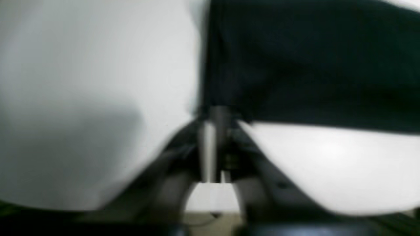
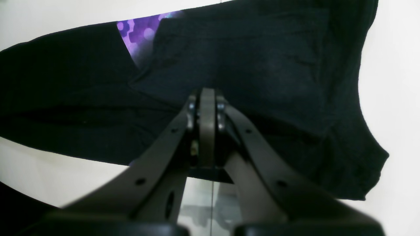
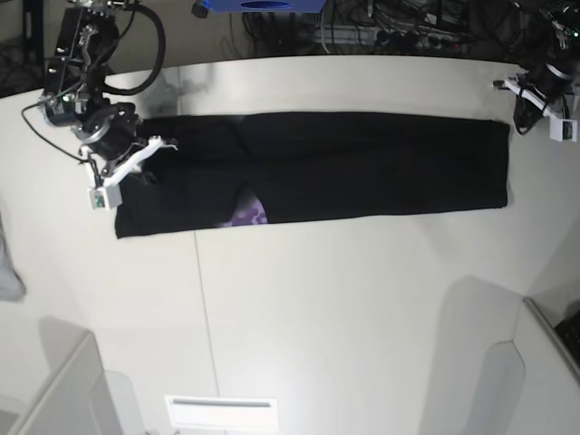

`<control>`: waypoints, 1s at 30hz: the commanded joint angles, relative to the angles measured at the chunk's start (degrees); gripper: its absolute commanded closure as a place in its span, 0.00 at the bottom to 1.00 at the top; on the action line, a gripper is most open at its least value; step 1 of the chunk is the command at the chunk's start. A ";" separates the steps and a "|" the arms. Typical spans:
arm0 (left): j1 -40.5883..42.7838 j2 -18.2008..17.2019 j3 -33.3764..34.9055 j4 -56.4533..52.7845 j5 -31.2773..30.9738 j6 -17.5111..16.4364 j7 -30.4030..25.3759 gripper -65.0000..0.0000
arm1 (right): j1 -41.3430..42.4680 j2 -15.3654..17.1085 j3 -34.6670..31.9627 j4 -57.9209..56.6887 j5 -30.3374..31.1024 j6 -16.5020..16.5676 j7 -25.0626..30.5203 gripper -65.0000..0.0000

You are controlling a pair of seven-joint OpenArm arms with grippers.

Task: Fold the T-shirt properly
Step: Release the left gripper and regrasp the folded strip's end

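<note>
The black T-shirt lies flat on the white table as a long folded strip running left to right. A patch of purple print shows at its front edge and also in the right wrist view. My right gripper hovers over the strip's left end. In its own view the fingers are pressed together over the black cloth. My left gripper is just off the strip's far right corner. Its view is blurred, with shut fingers at the corner of the cloth.
A small grey cloth scrap lies at the table's left edge. A blue object and cables sit behind the table. White panels stand at the front left and front right.
</note>
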 commanded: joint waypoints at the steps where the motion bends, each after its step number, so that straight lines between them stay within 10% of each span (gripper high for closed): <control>1: 0.20 -0.54 -0.18 1.13 -1.22 -0.32 -1.32 1.00 | 0.42 0.52 0.26 0.98 0.73 0.41 1.23 1.00; 13: -0.68 1.22 12.30 -1.24 7.13 -0.10 -1.49 1.00 | 0.51 0.43 0.26 0.98 0.82 0.41 1.32 1.00; 30: -7.01 1.04 12.04 -5.55 14.08 1.75 -1.58 1.00 | 0.42 0.43 0.26 0.98 0.82 0.41 1.32 1.00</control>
